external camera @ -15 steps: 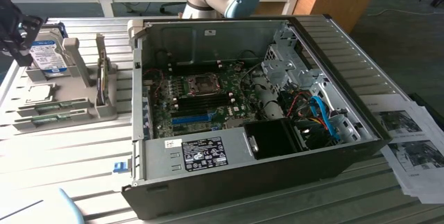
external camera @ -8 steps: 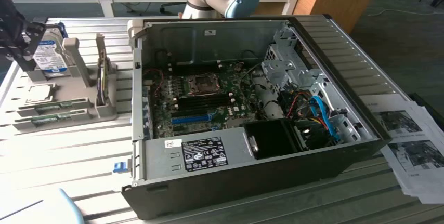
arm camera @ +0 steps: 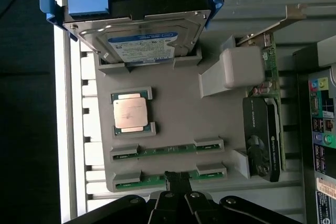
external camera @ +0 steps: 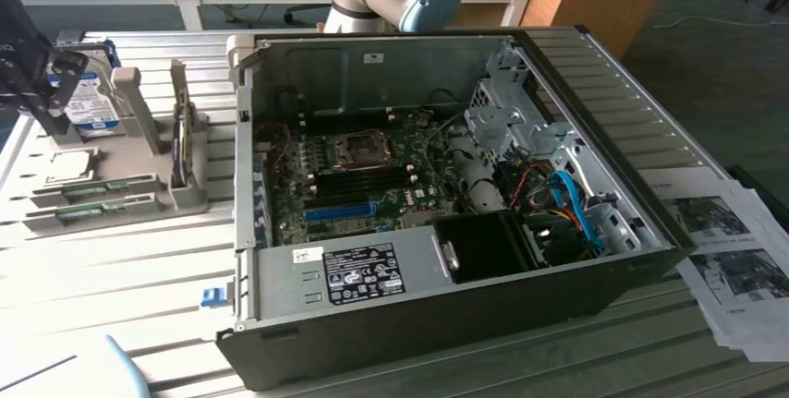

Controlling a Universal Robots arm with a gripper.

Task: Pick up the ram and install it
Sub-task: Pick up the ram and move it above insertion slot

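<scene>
hard drive (arm camera: 142,40) standing in gray holder (arm camera: 178,114) | CPU (arm camera: 130,114) near it | graphics card (arm camera: 261,140) | open PC case (external camera: 431,324) | papers (external camera: 727,250)

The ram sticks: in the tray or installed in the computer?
In the tray: both ram sticks lie in the grey tray, outside the computer case.

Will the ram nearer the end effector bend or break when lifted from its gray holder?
The ram looks thin, so probably light and fairly stiff. Its exposed board seems fragile. The gray holder grips both ends; it may bind.
</scene>
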